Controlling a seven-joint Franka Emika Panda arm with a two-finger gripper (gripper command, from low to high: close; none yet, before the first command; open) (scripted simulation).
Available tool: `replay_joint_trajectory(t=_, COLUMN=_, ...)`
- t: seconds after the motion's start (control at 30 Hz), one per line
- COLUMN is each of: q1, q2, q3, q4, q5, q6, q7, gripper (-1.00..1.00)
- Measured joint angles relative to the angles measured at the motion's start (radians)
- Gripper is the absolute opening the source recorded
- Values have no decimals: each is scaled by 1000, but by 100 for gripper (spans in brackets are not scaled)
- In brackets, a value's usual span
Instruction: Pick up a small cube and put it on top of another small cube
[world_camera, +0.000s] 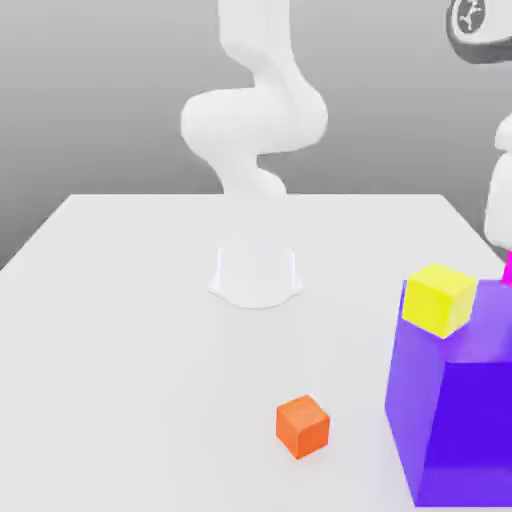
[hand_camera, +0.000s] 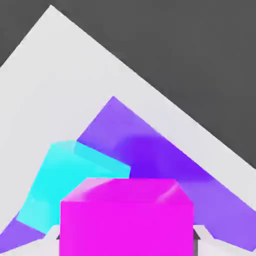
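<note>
The claw (hand_camera: 126, 244) is shut on the small pink cube (hand_camera: 126, 227). Its two fingers (hand_camera: 51, 244) are only as far apart as the cube is wide, one on each side of it. In the exterior view, a bit of the pink cube pokes in at the right edge, just under a white part of the robot. It looks close to the top of the big purple block (world_camera: 475, 410). I can't tell if the pink cube touches the purple block.

In the hand view, a light blue block (hand_camera: 65, 185) is partly behind the pink cube, with purple around it. I can't tell if those two touch.

The small yellow cube (world_camera: 438, 299) sits on top of the purple block, at the exterior view's left end of it. The pink cube is not on the yellow one. The big purple block stands on the white table (world_camera: 150, 350). A small orange cube (world_camera: 302, 426) is on the table too, apart from the purple block. Farther back stands the white robot arm (world_camera: 255, 120).
</note>
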Motion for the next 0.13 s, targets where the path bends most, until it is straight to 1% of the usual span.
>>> replay_joint_trajectory(t=0.13, q1=13, q2=0, q3=0, q4=0, q5=0, q6=0, q7=0, gripper=100)
